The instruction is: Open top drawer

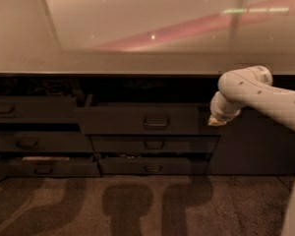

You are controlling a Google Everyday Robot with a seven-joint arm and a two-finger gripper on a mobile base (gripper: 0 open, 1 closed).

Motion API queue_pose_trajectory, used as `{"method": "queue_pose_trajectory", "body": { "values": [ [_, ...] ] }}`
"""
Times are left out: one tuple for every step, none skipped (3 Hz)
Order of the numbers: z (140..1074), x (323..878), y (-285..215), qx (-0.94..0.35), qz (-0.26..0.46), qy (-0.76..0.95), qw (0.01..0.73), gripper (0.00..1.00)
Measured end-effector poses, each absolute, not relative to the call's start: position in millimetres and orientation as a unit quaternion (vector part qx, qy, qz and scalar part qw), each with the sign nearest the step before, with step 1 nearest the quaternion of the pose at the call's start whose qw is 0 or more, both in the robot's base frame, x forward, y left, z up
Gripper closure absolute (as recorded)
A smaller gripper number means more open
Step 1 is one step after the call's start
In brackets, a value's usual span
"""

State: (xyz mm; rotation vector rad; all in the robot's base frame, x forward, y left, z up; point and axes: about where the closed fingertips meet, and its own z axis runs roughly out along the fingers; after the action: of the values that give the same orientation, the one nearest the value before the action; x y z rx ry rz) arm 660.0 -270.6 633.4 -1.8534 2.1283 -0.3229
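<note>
The top drawer [118,121] is the widest dark grey front in the middle column, just under the countertop. It stands pulled out a little in front of the drawers below it. Its small loop handle [156,122] is at the centre. My white arm [258,93] comes in from the right and bends down. My gripper [215,121] is at the arm's end, level with the top drawer and next to its right edge, well right of the handle. The arm's last link hides most of the gripper.
Two narrower drawer fronts [155,145] [152,166] sit below the top drawer. A left column has further drawers [32,107], the lowest [44,167] partly pulled out. The beige countertop [137,63] overhangs them all. A plain dark panel [255,146] is at the right, with carpet [137,205] below.
</note>
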Motion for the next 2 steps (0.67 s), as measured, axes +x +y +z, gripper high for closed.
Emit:
{"method": "queue_pose_trajectory", "body": {
  "values": [
    [634.2, 658.7, -270.6, -0.646, -0.113, 0.740, 0.150, 1.00],
    [632.1, 653.9, -270.8, -0.647, -0.114, 0.739, 0.148, 1.00]
  ]
}}
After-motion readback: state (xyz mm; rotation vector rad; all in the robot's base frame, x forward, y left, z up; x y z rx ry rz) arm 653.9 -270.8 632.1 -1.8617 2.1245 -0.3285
